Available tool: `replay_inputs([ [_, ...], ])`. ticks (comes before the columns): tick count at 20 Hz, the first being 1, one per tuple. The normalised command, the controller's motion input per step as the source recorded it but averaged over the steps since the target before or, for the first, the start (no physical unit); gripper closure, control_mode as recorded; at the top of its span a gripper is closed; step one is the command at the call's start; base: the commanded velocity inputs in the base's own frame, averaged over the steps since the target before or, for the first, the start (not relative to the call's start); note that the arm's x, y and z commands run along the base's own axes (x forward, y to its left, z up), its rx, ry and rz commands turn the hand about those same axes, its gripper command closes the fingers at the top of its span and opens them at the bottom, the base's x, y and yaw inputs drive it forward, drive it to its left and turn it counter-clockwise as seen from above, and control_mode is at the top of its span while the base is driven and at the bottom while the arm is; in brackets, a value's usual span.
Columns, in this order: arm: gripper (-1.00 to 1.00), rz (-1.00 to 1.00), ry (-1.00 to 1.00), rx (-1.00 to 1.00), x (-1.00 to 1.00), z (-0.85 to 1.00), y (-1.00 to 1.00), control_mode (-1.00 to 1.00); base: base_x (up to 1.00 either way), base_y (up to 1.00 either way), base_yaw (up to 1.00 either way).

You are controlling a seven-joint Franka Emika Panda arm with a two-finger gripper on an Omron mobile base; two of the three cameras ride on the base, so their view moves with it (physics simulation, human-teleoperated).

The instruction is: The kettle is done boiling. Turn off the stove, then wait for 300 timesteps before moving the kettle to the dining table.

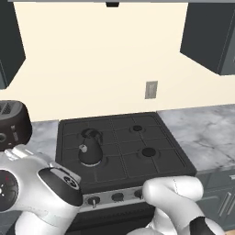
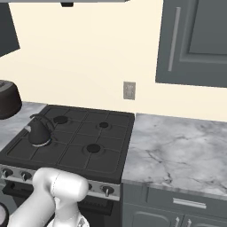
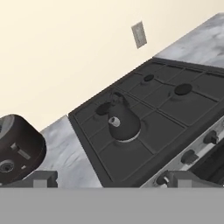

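Note:
The small black kettle stands upright on the front left burner of the black stove. A row of black knobs runs along the stove's silver front strip. My gripper hovers in front of and above the stove's front left corner. It is open wide with nothing between its fingertips, and it looks down at the kettle from a short distance. The dining table is out of view.
A dark brown toaster sits on the marble counter left of the stove. A wide marble counter lies to the right. Grey wall cabinets hang above, and an outlet is on the wall.

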Motion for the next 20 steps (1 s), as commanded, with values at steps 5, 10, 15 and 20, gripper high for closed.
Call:
replay_inputs([
  [5,-1.0,0.02,0.0,0.0,0.03,0.39,-0.43,-1.0,0.0,0.0,0.0],
  [10,-1.0,0.03,-0.01,0.0,0.03,0.27,-0.45,-1.0,0.0,0.0,0.0],
  [15,-1.0,0.04,0.0,-0.01,0.07,0.09,-0.5,-1.0,0.0,0.0,0.0],
  [20,-1.0,0.06,0.0,-0.07,0.12,0.0,-0.51,-1.0,0.0,0.0,0.0],
])
